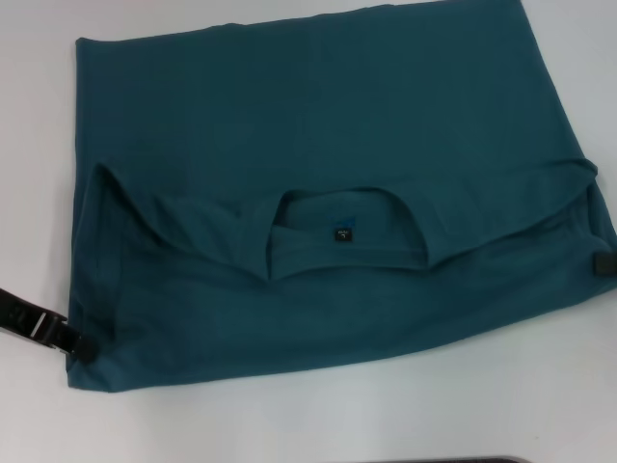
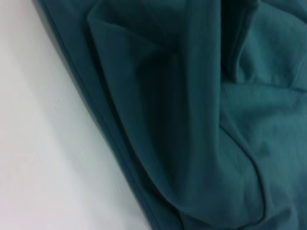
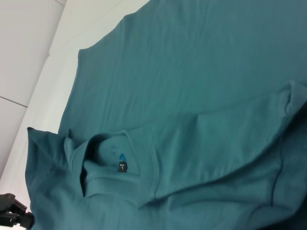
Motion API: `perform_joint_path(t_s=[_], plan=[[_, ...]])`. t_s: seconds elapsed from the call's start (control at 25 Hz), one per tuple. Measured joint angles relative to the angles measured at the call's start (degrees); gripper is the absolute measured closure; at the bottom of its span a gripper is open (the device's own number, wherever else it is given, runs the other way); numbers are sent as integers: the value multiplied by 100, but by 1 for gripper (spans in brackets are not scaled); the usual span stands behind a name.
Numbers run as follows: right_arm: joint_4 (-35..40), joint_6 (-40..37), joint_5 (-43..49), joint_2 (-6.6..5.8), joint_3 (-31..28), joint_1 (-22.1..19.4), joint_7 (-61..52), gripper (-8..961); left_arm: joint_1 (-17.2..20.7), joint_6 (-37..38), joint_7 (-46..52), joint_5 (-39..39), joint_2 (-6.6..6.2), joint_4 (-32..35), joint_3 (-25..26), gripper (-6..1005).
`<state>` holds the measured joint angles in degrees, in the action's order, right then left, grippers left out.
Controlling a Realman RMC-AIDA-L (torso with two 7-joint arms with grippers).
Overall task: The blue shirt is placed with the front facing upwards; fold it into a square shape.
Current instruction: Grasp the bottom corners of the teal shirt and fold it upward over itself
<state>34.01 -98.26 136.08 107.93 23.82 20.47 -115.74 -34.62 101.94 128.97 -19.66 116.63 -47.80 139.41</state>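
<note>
Blue shirt (image 1: pixel 318 125) lies folded on white bench (image 1: pixel 289 424). Left hand (image 1: pixel 82 345) and right hand (image 1: pixel 603 265) are at its side edges; grip cannot be told.

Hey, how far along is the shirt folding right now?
Partly done. The blue shirt lies as a wide rectangle on the white table, sleeves tucked away, collar section lying over the body. In hand: the left gripper and right gripper sit at the near fold's two ends. Left: folding the wide rectangle down to a square.
</note>
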Motion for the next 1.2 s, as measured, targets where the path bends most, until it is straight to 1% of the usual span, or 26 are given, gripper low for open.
perform_joint_path(t_s=[0.24,0.4,0.56,0.8,0.96,1.12,1.2], plan=[[0,0,-3,0,0,-4,-1,923,-1,138,-25,7,-47,-36,27,868],[0,0,-3,0,0,-1,-5,923,-5,396,-29,-28,-193,-55,45,875],[0,5,-4,0,0,0,-11,923,-22,558,13,-17,-277,0,48,870],[3,20,-7,0,0,18,-7,922,-33,493,220,91,-263,56,4,863],[5,17,-9,-5,0,56,-5,923,-60,498,287,81,-273,70,25,806],[1,10,1,-13,0,73,-3,922,-62,523,318,71,-249,70,38,749],[1,6,2,-17,0,75,-2,922,-62,536,342,71,-226,73,38,667]])
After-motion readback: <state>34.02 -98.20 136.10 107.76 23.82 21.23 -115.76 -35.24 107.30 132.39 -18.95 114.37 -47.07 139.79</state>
